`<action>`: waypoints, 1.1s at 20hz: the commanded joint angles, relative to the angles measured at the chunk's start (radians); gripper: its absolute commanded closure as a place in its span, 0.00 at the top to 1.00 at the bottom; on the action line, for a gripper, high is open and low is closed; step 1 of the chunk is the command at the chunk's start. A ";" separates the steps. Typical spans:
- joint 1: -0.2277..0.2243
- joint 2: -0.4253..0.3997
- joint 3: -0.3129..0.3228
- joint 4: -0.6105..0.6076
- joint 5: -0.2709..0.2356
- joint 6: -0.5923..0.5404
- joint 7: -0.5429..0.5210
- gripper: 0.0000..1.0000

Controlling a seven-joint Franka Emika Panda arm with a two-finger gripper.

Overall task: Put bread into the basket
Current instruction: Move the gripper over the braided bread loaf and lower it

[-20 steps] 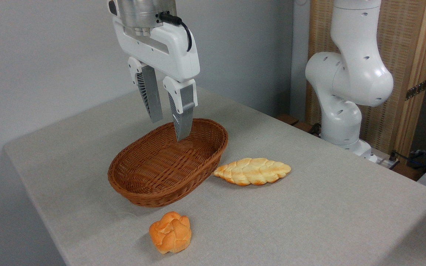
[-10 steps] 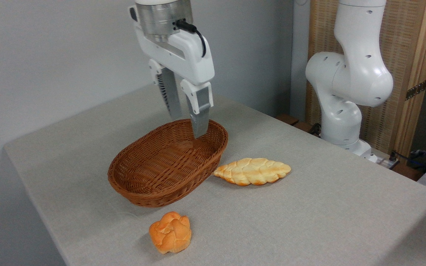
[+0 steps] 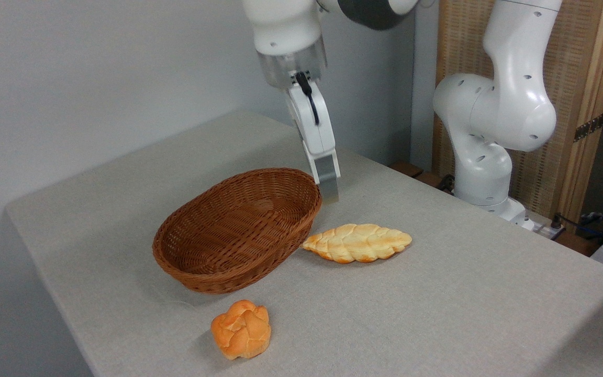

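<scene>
- The bread [image 3: 357, 243] lies flat on the grey worktop [image 3: 464, 303], a long braided loaf, pale with golden-brown patches, pointed at both ends
- Its left tip sits just beside the outer wall of the basket [image 3: 238, 264], at the basket's right end; whether the two touch cannot be told from this angle
- The basket is an oval of brown wicker with low flared sides, and nothing lies inside it
- The claw [image 3: 328, 196] hangs above the worktop just behind the basket's right rim and beyond the bread, apart from both
- It is turned edge-on to the camera, so only one grey finger shows and the other is likely hidden behind it; I cannot tell whether the fingers are apart or together
- Nothing is seen held in the claw
- A small round orange knotted bun [image 3: 241, 336] rests on the worktop in front of the basket, well apart from the bread
- The white arm's base [image 3: 484, 173] stands at the far right edge of the worktop, before a wooden panel [image 3: 579, 99]
</scene>
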 commanded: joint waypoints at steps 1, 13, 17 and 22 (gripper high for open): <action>-0.014 -0.051 0.025 -0.123 0.015 0.079 0.154 1.00; -0.039 -0.039 0.025 -0.267 0.143 0.200 0.217 1.00; -0.039 -0.028 0.025 -0.283 0.167 0.210 0.231 1.00; -0.040 -0.016 0.023 -0.286 0.180 0.210 0.233 0.98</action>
